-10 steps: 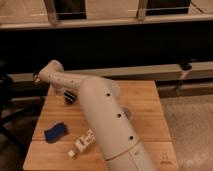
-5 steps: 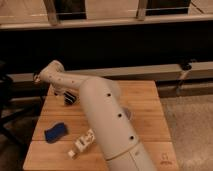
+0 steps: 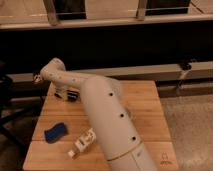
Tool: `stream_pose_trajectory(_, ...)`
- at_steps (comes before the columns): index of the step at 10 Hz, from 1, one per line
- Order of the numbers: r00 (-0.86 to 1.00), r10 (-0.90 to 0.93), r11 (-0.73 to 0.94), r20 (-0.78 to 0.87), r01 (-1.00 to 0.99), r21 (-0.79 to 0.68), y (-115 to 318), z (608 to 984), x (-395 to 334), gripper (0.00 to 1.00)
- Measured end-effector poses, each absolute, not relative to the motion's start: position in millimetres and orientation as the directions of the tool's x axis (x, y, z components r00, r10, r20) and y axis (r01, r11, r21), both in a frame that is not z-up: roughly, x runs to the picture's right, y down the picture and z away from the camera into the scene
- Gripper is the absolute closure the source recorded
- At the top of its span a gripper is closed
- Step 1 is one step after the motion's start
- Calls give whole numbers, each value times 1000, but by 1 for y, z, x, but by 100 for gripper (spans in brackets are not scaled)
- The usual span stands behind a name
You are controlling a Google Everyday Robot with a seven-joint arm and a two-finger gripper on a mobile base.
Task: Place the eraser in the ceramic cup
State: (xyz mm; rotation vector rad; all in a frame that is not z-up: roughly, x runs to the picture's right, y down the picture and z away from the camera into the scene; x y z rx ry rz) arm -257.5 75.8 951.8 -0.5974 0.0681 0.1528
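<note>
Presently, the tool [image 3: 66, 94] is shown low over the far left part of the bench [image 3: 145, 105], at the end of the white arm [image 3: 100, 115] that crosses the middle of the view. A dark striped block at the tool, around its tip, is taken to be the eraser [image 3: 73, 95]; whether it is gripped or merely touched cannot be told, but the tool is nearly closed. The ceramic cup is not seen and may be hidden behind the arm. A blue sponge [image 3: 55, 132] lies at the near left, with a small white bottle [image 3: 83, 143] just to its right. For this step, a centred, firm hold is advised before any lift, and the cup should be located before the eraser is carried.
</note>
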Motion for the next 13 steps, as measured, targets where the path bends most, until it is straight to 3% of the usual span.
stream_pose_trajectory(13,991,84,837,-102,-126,-532,43,921,-219,100)
